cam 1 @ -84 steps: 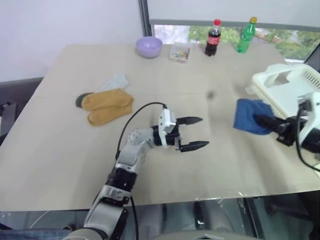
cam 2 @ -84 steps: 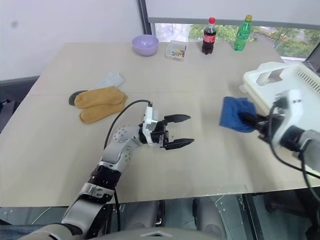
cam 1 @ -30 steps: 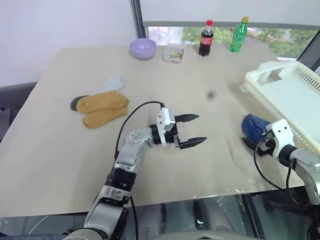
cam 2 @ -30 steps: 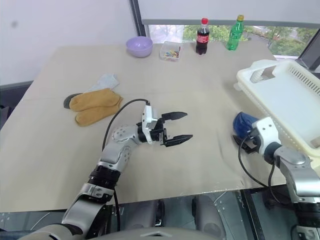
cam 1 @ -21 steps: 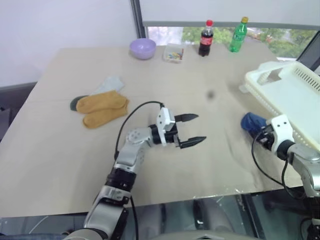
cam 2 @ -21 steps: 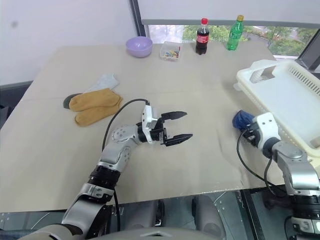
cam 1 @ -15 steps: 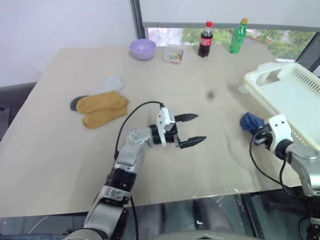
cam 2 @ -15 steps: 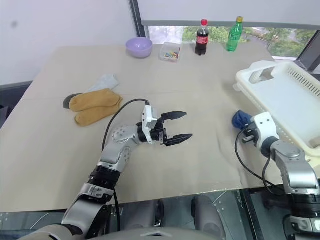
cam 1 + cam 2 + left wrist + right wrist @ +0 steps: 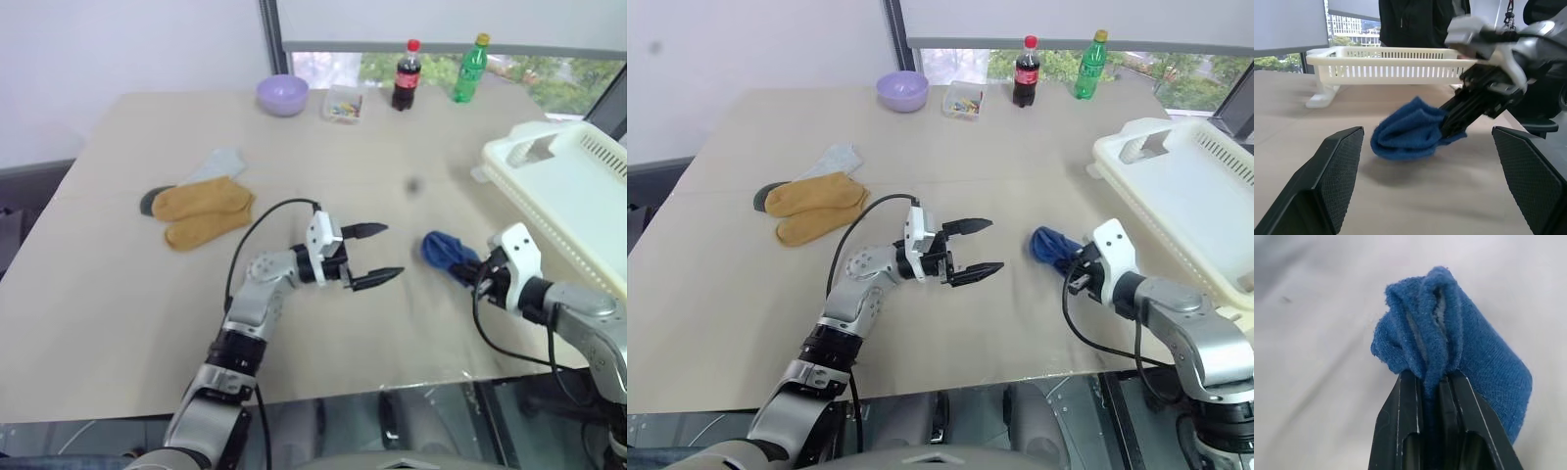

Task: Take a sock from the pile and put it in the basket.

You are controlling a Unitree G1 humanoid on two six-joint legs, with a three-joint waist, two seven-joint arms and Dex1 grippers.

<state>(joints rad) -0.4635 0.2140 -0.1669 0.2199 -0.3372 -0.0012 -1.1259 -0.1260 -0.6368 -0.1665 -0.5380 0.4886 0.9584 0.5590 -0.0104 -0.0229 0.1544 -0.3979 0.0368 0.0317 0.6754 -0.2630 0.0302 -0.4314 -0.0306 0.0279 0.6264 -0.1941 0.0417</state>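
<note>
My right gripper is shut on a royal blue sock, which bunches out past the fingertips just above the table. The sock hangs straight ahead of my left gripper, which stands open and empty at mid-table, pointing right. The pile lies at the left: two mustard socks, a pale grey one and a dark one beneath. The cream-white slotted basket sits at the table's right edge, to the right of the held sock.
A lilac bowl, a small clear box, a cola bottle and a green bottle line the far edge. A person in dark clothes stands behind the basket. The table's front edge runs close below both arms.
My right gripper has shut on the blue sock beside the basket and carried it left, toward mid-table. The left arm has kept still.
</note>
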